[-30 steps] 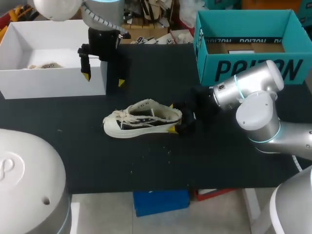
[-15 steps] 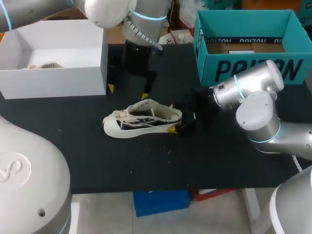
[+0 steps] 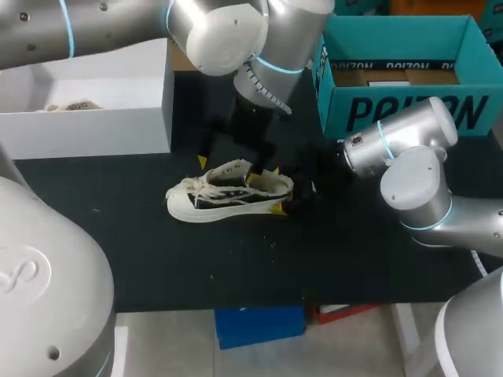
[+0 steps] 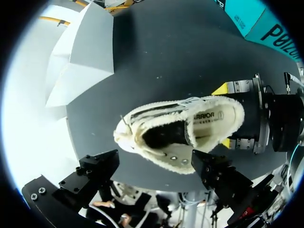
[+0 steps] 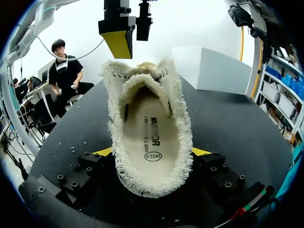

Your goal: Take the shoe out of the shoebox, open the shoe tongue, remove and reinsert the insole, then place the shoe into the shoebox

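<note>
A white shoebox (image 3: pixel 86 118) stands rear left on the table (image 3: pixel 157 259) and a teal box (image 3: pixel 393 94) rear right, both well clear. The shoe (image 3: pixel 228 192) rests mid-table on its sole, its heel pinched by my right gripper (image 3: pixel 277 188). My left gripper (image 3: pixel 229 167) hangs over its opening, fingers spread, possibly not touching.

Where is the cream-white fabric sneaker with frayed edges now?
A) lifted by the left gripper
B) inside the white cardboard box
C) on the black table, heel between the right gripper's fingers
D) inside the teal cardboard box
C: the cream-white fabric sneaker rests on the black table, with the right gripper closed on its heel from both sides.
</note>
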